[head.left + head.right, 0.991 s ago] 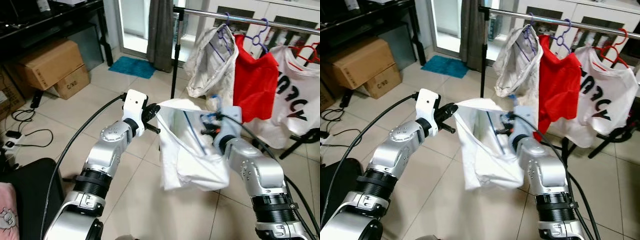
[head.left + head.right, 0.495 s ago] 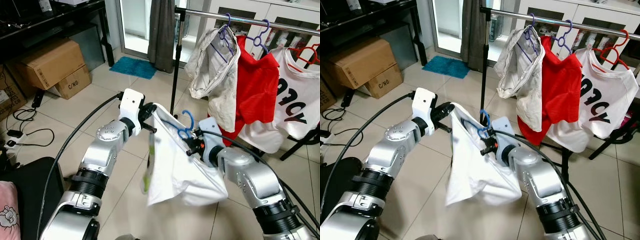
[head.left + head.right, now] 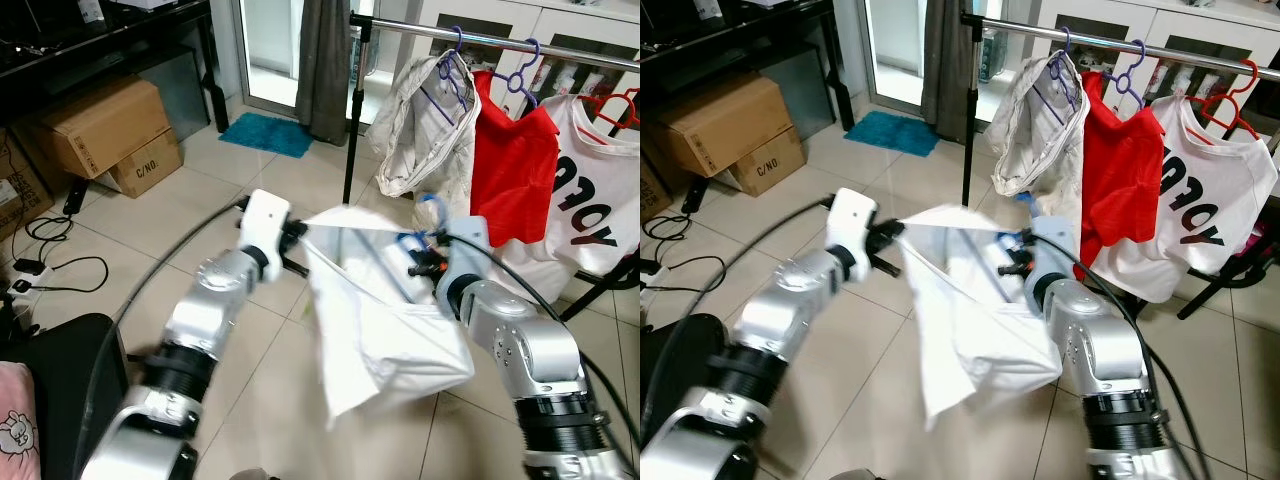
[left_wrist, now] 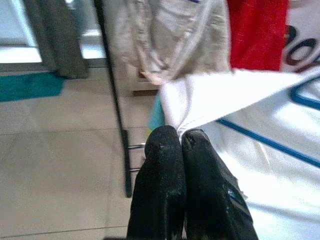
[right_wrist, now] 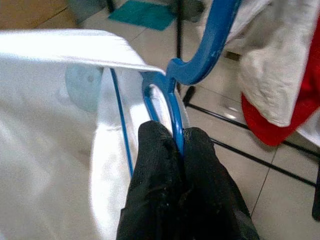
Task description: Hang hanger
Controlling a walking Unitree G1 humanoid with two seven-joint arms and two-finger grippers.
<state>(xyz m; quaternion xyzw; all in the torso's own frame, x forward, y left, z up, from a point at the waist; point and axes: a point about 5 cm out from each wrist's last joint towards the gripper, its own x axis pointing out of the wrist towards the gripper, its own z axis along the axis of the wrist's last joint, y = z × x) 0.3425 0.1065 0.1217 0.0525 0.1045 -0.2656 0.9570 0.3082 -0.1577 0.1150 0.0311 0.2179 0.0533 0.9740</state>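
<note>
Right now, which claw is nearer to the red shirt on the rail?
The right claw. It holds the blue hanger just below and beside the red shirt. The left claw pinches the white garment farther away, on the opposite side.

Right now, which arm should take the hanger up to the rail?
Right. The right gripper is shut on the blue hanger and sits nearer the rail. The left gripper only pinches the white garment.

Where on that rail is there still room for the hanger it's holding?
Bare rail lies between the stand's pole and the beige garment. Rightward it is crowded: beige, red shirt, printed white shirt hang close together. The right pincer holds the blue hanger; the left pincer grips the white shirt.
</note>
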